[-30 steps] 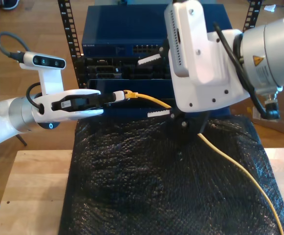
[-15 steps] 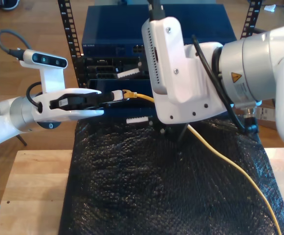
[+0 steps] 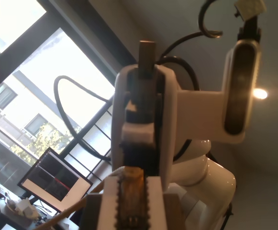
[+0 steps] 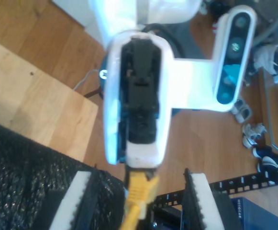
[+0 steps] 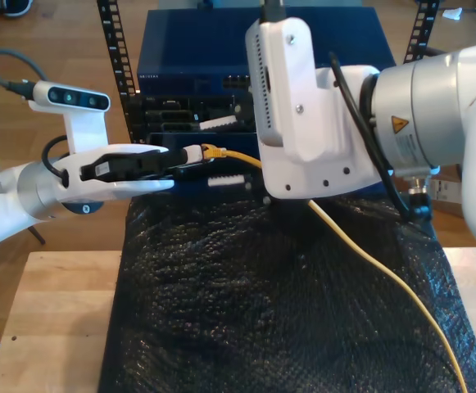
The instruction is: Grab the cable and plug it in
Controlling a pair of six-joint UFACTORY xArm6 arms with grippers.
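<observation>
The yellow-orange cable (image 5: 360, 254) runs from the exterior view's lower right across the black mat to its plug end (image 5: 213, 151). My first gripper (image 5: 190, 155), on the arm at the exterior view's left, is shut on that plug end; the first wrist view shows its toothed pads (image 3: 111, 203) pressed against an amber piece. My second gripper (image 5: 221, 151), on the big white arm at the exterior view's right, is open. Its toothed fingers (image 4: 79, 203) stand on either side of the cable (image 4: 139, 191) just behind the first gripper's tip, without touching it.
A blue rack unit (image 5: 197, 49) with a row of ports (image 5: 236, 82) stands behind the grippers, between black perforated rails (image 5: 115, 49). A black bubble-wrap mat (image 5: 262, 311) covers the wooden table (image 5: 49, 327). The second arm's body hides part of the rack front.
The second arm swung toward the exterior view's left, bringing its fingers around the plug end, and the gap between them has narrowed. The first gripper rose slightly, still holding the cable.
</observation>
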